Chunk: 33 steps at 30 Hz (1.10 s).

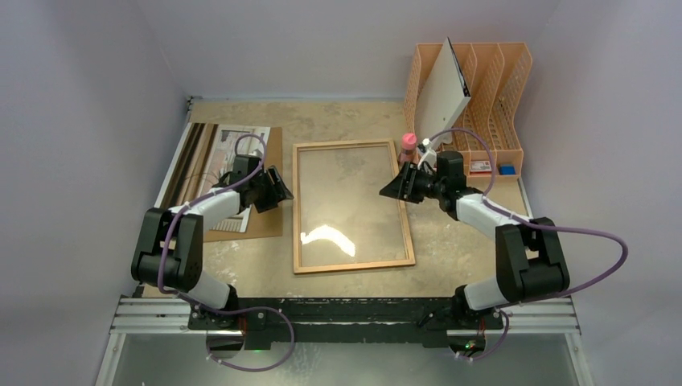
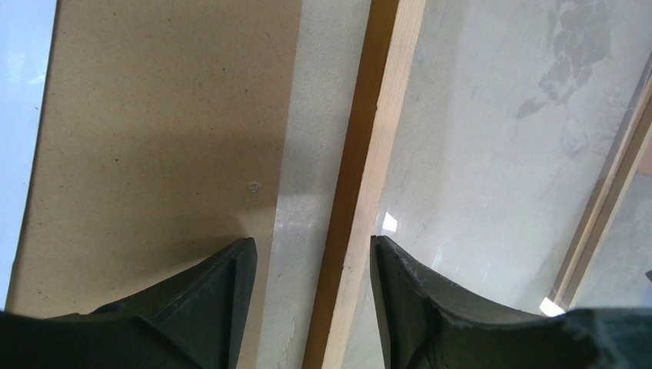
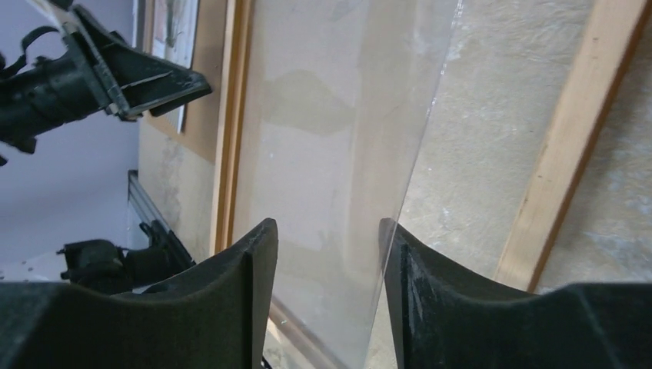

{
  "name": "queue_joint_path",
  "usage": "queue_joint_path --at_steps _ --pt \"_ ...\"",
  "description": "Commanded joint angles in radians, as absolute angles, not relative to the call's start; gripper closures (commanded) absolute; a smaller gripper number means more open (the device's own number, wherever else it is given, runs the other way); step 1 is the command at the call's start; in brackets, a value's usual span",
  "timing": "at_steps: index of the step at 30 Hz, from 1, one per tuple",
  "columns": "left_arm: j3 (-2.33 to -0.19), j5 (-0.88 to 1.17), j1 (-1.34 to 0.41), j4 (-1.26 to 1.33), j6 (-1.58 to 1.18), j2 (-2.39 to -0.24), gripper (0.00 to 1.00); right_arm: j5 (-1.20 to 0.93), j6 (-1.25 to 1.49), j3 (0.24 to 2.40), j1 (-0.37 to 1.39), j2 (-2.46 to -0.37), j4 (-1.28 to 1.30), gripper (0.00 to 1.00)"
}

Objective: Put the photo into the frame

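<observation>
Brown backing board (image 1: 269,221) is recorded just left of the frame (image 1: 354,264), flat on the table (image 1: 458,233). The photo (image 1: 229,145) lies on that board, apart from the frame and partly covered by the left arm.

The left gripper (image 1: 285,195) is held at the frame's left rail. In the left wrist view its jaws stand open: one finger is over the board's edge, the other over the clear pane (image 2: 492,154), with the rail between them and nothing gripped.

The frame lies at mid-table, with a bright glare noted on the pane near the frame's front rail.

The right gripper (image 1: 386,191) is held at the frame's right rail, toward its far corner, jaws open. In the right wrist view a free edge of the pane runs between the fingers, close against one of them and inward of the right rail. Whether that edge is touched cannot be told.

Beyond the frame's far right corner, a pink bottle (image 1: 408,145) and an orange file rack (image 1: 503,88) are noted.
</observation>
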State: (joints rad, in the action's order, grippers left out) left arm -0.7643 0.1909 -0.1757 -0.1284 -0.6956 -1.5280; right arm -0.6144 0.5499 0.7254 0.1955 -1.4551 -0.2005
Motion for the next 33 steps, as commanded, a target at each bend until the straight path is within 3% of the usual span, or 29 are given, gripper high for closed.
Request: queue_joint_path --at_steps 1,4,7,12,17,18,33 --pt "-0.748 0.219 -0.177 -0.08 -0.704 -1.539 0.43 -0.763 0.569 0.69 0.198 -1.459 -0.364 0.44" --pt "-0.744 0.233 -0.178 -0.075 -0.707 -1.546 0.43 -0.789 0.578 0.683 0.198 -1.488 -0.397 0.44" --pt "-0.74 0.24 -0.179 -0.069 -0.709 -1.55 0.43 -0.806 0.578 0.683 0.198 -1.509 -0.413 0.5" --pt "-0.738 0.258 -0.182 -0.053 -0.715 -1.561 0.46 -0.809 0.573 0.685 0.198 -1.523 -0.402 0.68" --pt "-0.737 0.262 -0.186 -0.04 -0.719 -1.567 0.51 -0.793 0.597 0.678 0.198 -1.482 -0.398 0.98" --pt "-0.736 0.261 -0.186 -0.035 -0.719 -1.568 0.51 -0.789 0.609 0.675 0.198 -1.467 -0.393 1.0" --pt "-0.727 0.202 -0.192 0.068 -0.713 -1.62 0.7 -0.831 0.976 0.663 0.198 -1.26 -0.534 1.0"
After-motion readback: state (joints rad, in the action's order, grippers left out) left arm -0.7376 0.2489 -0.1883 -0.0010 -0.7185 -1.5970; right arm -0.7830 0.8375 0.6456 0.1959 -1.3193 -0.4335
